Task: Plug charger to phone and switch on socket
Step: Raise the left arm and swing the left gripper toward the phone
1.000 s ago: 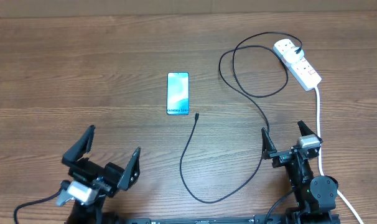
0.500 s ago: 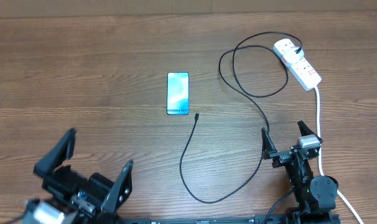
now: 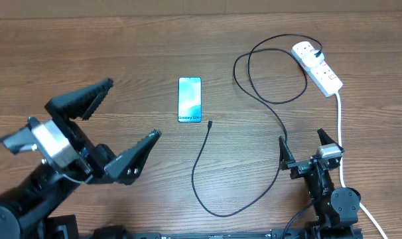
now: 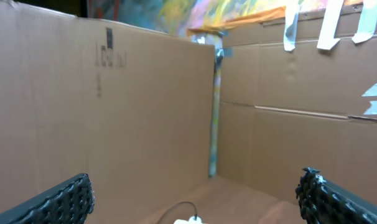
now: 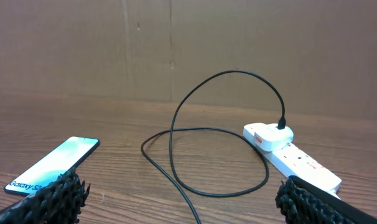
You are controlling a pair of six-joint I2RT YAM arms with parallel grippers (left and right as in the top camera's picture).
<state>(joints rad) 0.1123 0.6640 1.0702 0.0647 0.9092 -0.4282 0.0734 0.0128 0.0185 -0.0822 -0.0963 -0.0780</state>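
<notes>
Both jaws are spread and empty; next a gripper (image 3: 111, 119) must reach the charger (image 3: 208, 124) tip ahead, beside the phone (image 3: 190, 99).

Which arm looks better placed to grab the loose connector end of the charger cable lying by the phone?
Probably the right. The left gripper is open and raised, farther from the connector tip beside the phone. The right gripper is open too, but sits nearer, by the white cord.
</notes>
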